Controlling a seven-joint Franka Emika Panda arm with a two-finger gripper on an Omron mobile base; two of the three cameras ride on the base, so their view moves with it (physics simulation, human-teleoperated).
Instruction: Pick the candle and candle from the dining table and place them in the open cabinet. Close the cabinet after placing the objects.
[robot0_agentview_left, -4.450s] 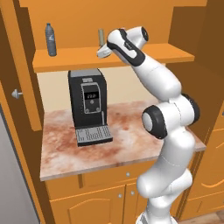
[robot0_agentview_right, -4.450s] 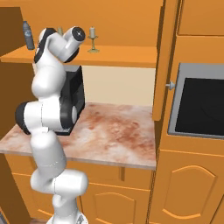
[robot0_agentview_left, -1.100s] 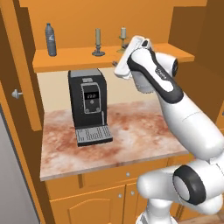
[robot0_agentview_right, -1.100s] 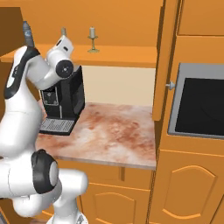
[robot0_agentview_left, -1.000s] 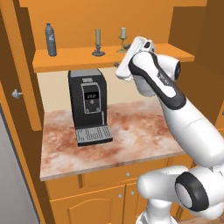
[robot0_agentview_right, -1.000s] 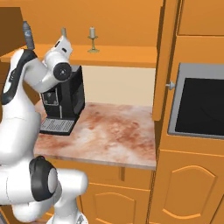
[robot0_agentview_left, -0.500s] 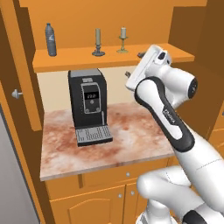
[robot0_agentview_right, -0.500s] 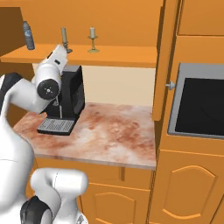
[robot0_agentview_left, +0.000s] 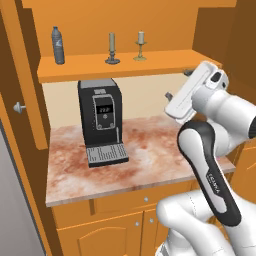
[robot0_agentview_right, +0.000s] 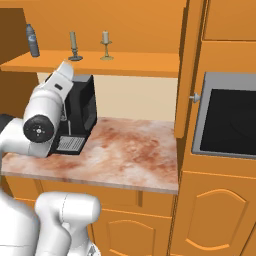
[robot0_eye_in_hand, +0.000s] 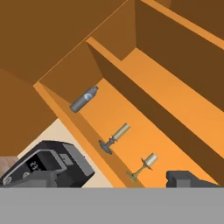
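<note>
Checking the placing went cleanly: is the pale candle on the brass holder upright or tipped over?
Upright. The pale candle stands on its holder on the cabinet shelf, beside the olive candle, apart from it.

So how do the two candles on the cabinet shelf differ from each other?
The olive candle stands on a flat dark grey round base; the pale candle sits on a brass-gold stemmed holder. The olive candle's stick looks longer, the pale candle's shorter. In the left base view the olive candle is nearer the bottle, the pale candle farther right. Both stand upright, apart, on the same shelf.
</note>
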